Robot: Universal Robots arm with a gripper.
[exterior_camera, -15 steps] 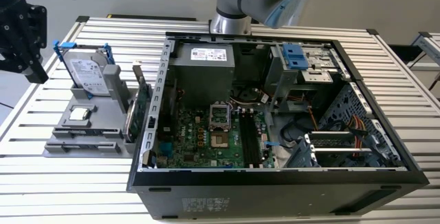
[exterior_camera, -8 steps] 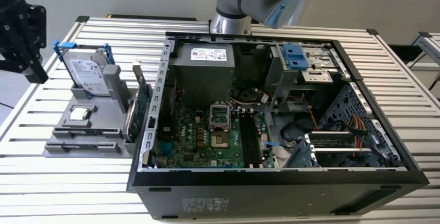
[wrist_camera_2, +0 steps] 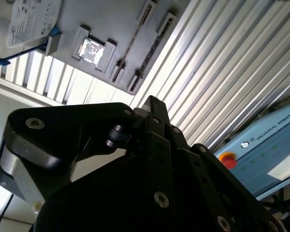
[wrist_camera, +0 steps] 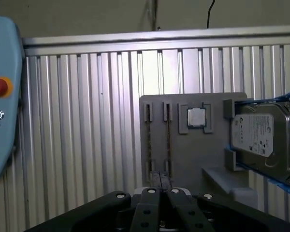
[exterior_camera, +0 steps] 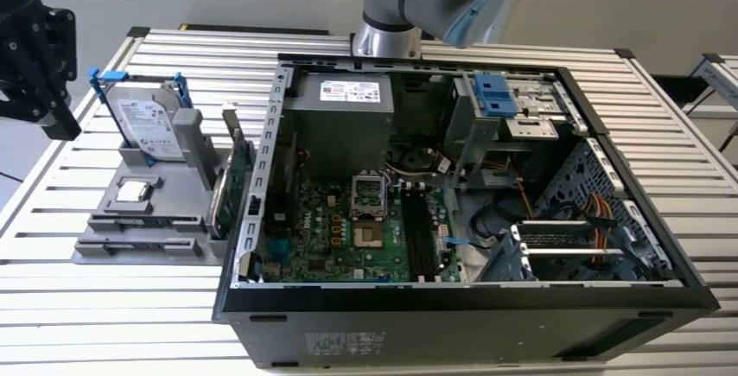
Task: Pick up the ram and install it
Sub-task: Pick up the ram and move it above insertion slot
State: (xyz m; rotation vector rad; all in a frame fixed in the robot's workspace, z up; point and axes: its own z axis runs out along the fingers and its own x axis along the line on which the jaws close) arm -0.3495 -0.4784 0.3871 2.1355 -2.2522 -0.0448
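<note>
The ram seems to stand on edge as a thin dark strip (wrist_camera: 167, 141) in one of two narrow slots of the grey holder (exterior_camera: 104, 251), which lies to the exterior view's left of the open computer case (exterior_camera: 461, 298). I cannot tell whether the neighbouring slot (wrist_camera: 148, 141) holds a stick too. My black gripper (exterior_camera: 60, 124) hangs well above the table at the exterior view's far left, apart from the holder. Its fingers (wrist_camera: 154, 195) meet at the tips with nothing between them, as the second wrist view (wrist_camera_2: 152, 104) also suggests.
On the holder stand a silver hard drive with blue clips (exterior_camera: 150, 121), a small square processor (exterior_camera: 134, 191) and an upright green expansion card (exterior_camera: 237, 181). The motherboard (exterior_camera: 346, 238) with its long black memory slots (exterior_camera: 417, 233) lies inside the case. A teach pendant (wrist_camera: 1, 101) rests on the ribbed table.
</note>
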